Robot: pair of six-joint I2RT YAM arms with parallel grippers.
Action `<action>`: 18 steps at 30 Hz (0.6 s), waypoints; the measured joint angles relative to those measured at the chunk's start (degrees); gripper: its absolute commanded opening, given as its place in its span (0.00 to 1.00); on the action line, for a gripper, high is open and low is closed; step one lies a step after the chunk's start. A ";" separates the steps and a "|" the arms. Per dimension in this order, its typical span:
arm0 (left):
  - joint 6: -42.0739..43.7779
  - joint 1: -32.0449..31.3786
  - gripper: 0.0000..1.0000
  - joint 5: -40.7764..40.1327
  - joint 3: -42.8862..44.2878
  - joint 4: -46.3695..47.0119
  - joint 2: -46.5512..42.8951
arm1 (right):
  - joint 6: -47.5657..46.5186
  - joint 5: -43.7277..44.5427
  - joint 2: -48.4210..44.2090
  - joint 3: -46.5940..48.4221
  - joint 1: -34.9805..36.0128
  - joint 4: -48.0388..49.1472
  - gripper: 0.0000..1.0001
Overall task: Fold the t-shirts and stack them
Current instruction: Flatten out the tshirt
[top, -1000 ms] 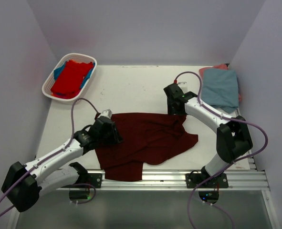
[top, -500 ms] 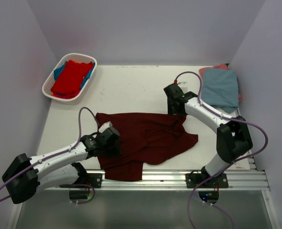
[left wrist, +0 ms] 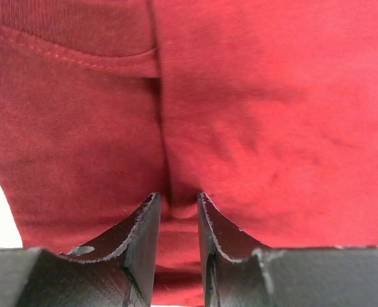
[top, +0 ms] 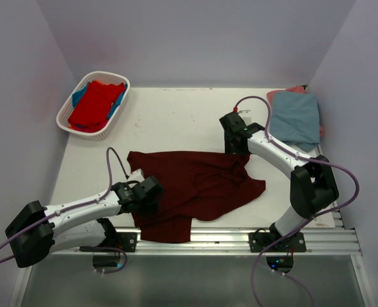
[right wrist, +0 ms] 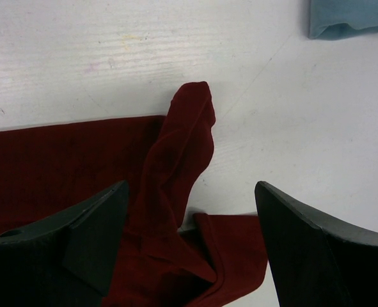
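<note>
A dark maroon t-shirt [top: 201, 185] lies spread and rumpled on the white table, near the front. My left gripper [top: 151, 190] sits low on its left part. In the left wrist view the fingers [left wrist: 178, 201] stand close together with a small ridge of the maroon cloth [left wrist: 240, 96] lying loose between them. My right gripper [top: 236, 144] hovers open over the shirt's far right corner. In the right wrist view its jaws [right wrist: 190, 188] stand wide apart around a raised twisted fold of the maroon cloth [right wrist: 176, 147], and hold nothing.
A white slatted basket [top: 105, 73] at the far left holds a bright red shirt [top: 96, 102] over a blue one [top: 80, 96]. A folded grey-blue shirt [top: 295, 117] lies on a salmon pink one [top: 294, 90] at the far right. The grey-blue shirt's edge also shows in the right wrist view [right wrist: 348, 16].
My left gripper has moved a little toward the shirt's near edge. The right arm has not moved.
</note>
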 measured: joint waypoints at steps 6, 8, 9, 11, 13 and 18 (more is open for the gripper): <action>-0.96 -0.90 0.33 -0.11 -0.07 0.44 2.49 | 0.00 0.00 0.00 -0.20 0.00 0.04 0.84; -1.05 -1.09 0.33 -0.35 -0.07 0.48 2.49 | 0.00 0.00 0.00 -0.26 0.00 0.04 0.84; -1.05 -1.11 0.33 -0.39 -0.09 0.52 2.45 | 0.00 0.00 0.00 -0.26 0.00 0.07 0.84; -0.98 -1.14 0.32 -0.50 -0.37 1.27 2.12 | 0.00 0.00 0.00 -0.26 0.00 0.09 0.83; -0.87 -1.14 0.30 -0.72 -1.03 2.36 1.29 | 0.00 -0.02 0.00 -0.35 0.00 0.20 0.82; 0.02 -1.36 0.27 -1.73 -2.14 4.20 -0.17 | 0.00 -0.07 -0.02 -1.07 0.00 0.24 0.81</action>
